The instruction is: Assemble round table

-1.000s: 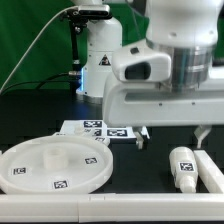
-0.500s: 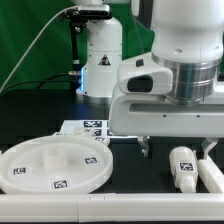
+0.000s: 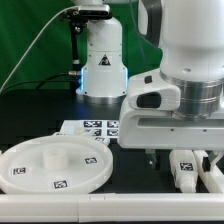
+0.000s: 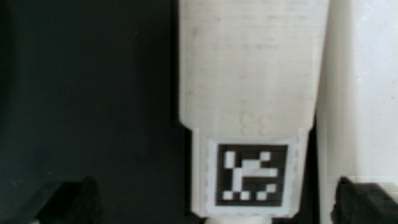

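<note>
The round tabletop [image 3: 55,165], a large white disc with a raised rim, a central hub and square tags, lies at the front of the exterior view's left. The short white leg [image 3: 184,168] lies at the front right, with another white part [image 3: 210,172] close beside it. My gripper [image 3: 182,156] hangs open just above the leg, one finger on each side, not touching it. In the wrist view the leg [image 4: 249,80] runs between the dark fingertips [image 4: 64,202], its tag [image 4: 254,172] facing the camera. The other white part [image 4: 361,100] lies alongside. The gripper [image 4: 214,205] holds nothing.
The marker board [image 3: 100,128] lies flat behind the tabletop near the arm's base [image 3: 100,70]. A white ledge [image 3: 60,208] runs along the table's front edge. A green backdrop stands behind.
The arm has moved toward the exterior view's right and lower, a little closer above the leg, which is still clearly visible. The tabletop and leg have not moved.
</note>
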`<state>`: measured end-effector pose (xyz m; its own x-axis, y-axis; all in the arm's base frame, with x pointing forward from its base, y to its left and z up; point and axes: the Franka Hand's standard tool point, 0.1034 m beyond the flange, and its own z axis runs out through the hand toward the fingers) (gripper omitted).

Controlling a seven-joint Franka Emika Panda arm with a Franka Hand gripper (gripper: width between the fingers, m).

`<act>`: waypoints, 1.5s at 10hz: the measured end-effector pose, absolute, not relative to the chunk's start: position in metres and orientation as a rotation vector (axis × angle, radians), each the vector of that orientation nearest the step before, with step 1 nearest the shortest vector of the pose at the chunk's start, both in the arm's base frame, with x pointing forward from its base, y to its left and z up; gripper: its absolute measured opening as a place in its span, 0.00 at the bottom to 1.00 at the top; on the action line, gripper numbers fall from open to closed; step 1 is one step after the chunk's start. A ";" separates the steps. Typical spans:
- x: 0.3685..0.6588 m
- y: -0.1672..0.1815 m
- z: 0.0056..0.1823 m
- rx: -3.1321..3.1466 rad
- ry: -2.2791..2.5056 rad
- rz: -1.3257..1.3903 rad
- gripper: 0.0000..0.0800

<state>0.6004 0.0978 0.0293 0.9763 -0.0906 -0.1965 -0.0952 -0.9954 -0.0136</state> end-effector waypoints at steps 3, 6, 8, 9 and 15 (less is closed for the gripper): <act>0.606 0.094 0.029 -3.099 0.118 0.257 0.81; 0.607 0.094 0.028 -3.099 0.118 0.252 0.65; 0.607 0.094 0.028 -3.099 0.118 0.253 0.48; 0.607 0.094 0.028 -3.099 0.118 0.253 0.26; 0.601 0.086 0.035 -3.097 0.089 0.255 0.00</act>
